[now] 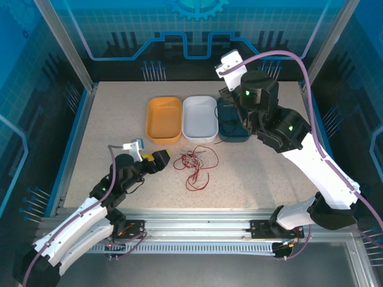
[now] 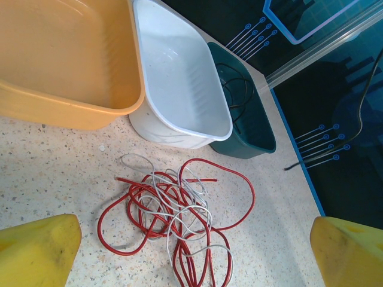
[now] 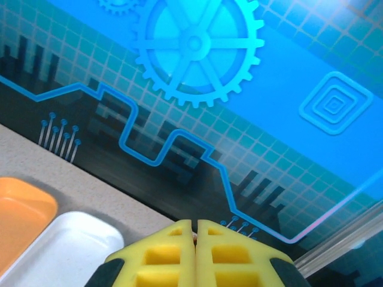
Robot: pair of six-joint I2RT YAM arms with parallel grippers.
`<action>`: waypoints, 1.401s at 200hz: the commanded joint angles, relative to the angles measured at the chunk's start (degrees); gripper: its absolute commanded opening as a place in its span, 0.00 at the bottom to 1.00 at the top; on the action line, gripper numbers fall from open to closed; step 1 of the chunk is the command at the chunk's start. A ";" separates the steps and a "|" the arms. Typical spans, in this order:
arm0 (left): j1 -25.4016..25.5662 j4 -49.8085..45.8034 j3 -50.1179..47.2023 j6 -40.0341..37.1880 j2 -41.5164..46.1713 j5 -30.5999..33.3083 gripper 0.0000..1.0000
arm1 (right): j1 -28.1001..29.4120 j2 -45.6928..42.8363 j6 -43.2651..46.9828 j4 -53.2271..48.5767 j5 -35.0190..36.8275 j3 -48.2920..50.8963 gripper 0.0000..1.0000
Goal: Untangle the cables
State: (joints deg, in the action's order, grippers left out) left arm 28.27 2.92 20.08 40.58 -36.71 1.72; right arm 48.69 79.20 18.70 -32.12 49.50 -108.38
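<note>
The cables (image 1: 194,167) lie as one loose tangle on the speckled surface (image 1: 108,131), at the middle of the top view and just below the three bins. The heap is longer than it is wide there, running from upper right to lower left of the frame. In the left wrist view the cables (image 2: 173,221) are red strands woven with pale whitish ones. One big red loop bulges to the right, and a straight red end points left at the heap's upper edge. The lower loops are cut off by the bottom of that frame, so I cannot follow where each strand ends.

The left hand (image 1: 161,160) sits just left of the tangle, pointing at it. Its yellow fingers (image 2: 36,251) stand wide apart in the lower corners with nothing between them but the cables below.

The right hand (image 3: 195,226) is pressed fully closed, seam to seam, gripping a thin black cable, and faces the blue back wall.

The orange bin (image 1: 163,119), white bin (image 1: 200,118) and dark green bin (image 2: 251,134) stand side by side, touching, with their long sides running up the frame. The orange and white bins look bare inside. A thin black cable (image 2: 232,89) loops in the green one, which the right arm partly hides from above.
</note>
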 commanded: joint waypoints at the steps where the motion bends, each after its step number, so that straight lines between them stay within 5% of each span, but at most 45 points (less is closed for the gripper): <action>1: -0.39 0.59 0.23 0.64 0.02 0.38 0.99 | -3.29 0.43 1.25 2.10 1.56 -2.94 0.00; 161: -0.48 -0.92 -0.10 0.96 1.49 0.56 0.99 | -25.89 16.81 -11.18 -11.59 -13.10 -10.86 0.00; 280: -0.42 -2.39 -0.19 1.04 2.78 1.14 0.99 | -29.17 22.05 -13.86 -17.76 -15.86 -9.15 0.00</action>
State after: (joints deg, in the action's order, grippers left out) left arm 28.23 1.13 20.08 40.62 -34.48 1.96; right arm 20.40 99.13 5.93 -48.01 33.71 -118.06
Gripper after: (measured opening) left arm 0.992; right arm 0.040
